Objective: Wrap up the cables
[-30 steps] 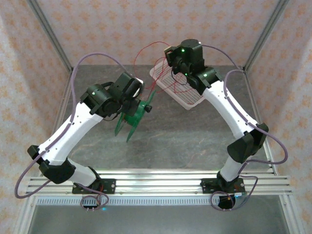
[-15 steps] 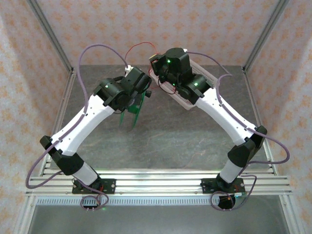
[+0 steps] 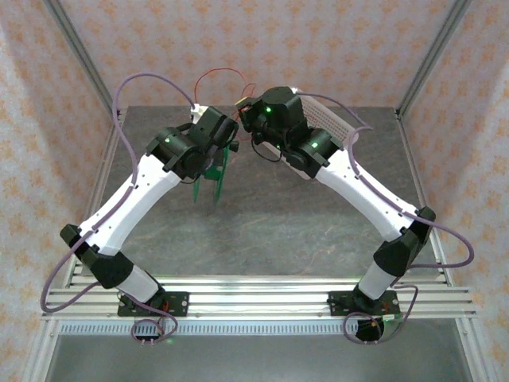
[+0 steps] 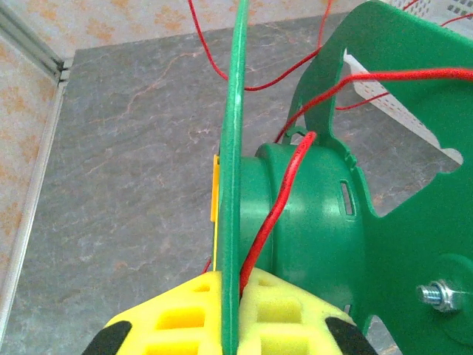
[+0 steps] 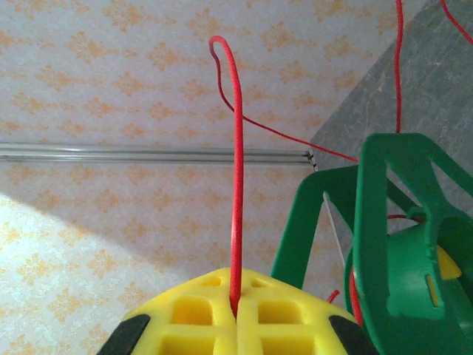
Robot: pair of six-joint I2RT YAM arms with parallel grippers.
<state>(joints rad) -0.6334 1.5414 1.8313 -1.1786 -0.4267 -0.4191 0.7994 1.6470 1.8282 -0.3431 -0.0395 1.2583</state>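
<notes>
A thin red cable (image 5: 236, 148) rises straight out of my right gripper (image 5: 236, 299), which is shut on it, and loops off toward the green spool (image 5: 392, 244). My left gripper (image 4: 233, 285) is shut on the spool's thin green flange (image 4: 235, 133). A strand of the cable (image 4: 284, 200) runs over the spool hub right beside the pads. From above, the two grippers (image 3: 228, 142) (image 3: 248, 114) sit close together at the back middle. The spool (image 3: 213, 181) hangs below the left one, and a cable loop (image 3: 216, 76) arcs above them.
A white perforated basket (image 3: 334, 121) lies at the back right, partly under the right arm. Grey-purple arm cords (image 3: 151, 79) arch over both arms. Patterned walls and metal frame posts (image 3: 79, 44) close in the back and sides of the grey table (image 3: 270, 231).
The right gripper has swung left off the basket with the cable, ending beside the spool. The left arm has stretched toward the back, carrying the spool with it.
</notes>
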